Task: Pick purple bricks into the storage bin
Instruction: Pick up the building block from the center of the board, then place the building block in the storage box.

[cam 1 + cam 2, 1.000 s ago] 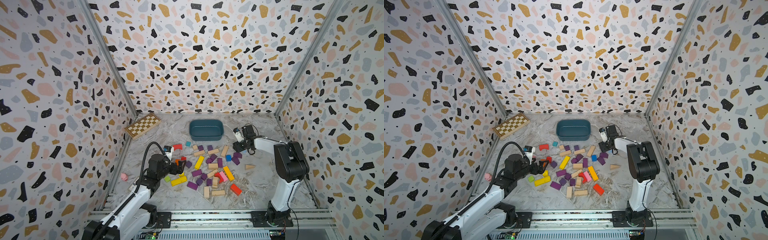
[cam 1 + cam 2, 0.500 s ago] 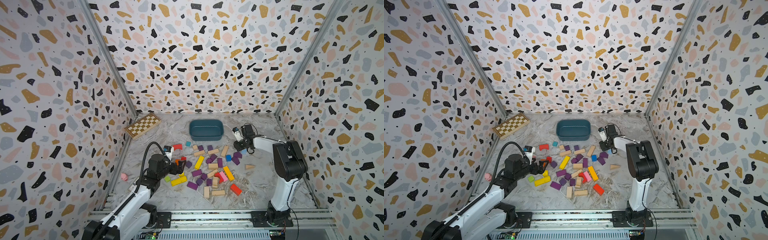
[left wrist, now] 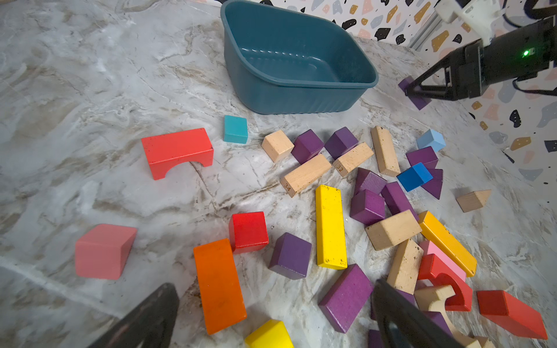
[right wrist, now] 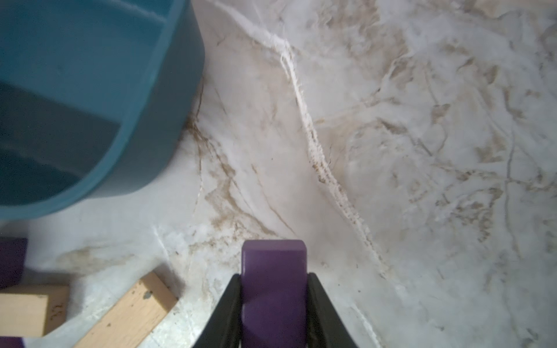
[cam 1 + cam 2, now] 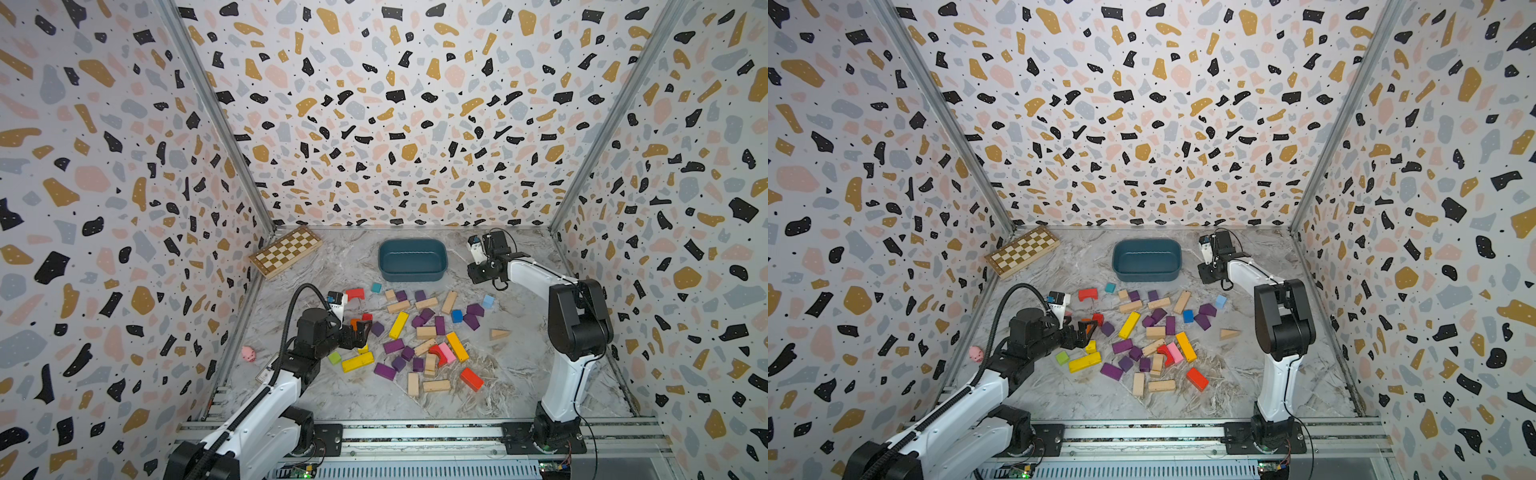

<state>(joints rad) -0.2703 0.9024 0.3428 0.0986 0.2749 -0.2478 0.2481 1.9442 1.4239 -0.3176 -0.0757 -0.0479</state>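
Right tool [image 4: 274,278] tight around a purple brick [image 4: 273,262], its near end cropped; left tool [image 3: 274,286] spread wide, empty.

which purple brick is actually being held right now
The purple brick clamped in the right tool, next to the bin. The other purple bricks all lie loose on the table, none gripped.

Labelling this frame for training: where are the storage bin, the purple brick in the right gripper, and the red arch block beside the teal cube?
storage bin [image 5: 412,275]: in a top view, near outer wall.
held purple brick [image 4: 273,289]: right wrist view, its facing side.
red arch block [image 3: 176,144]: left wrist view, top face.
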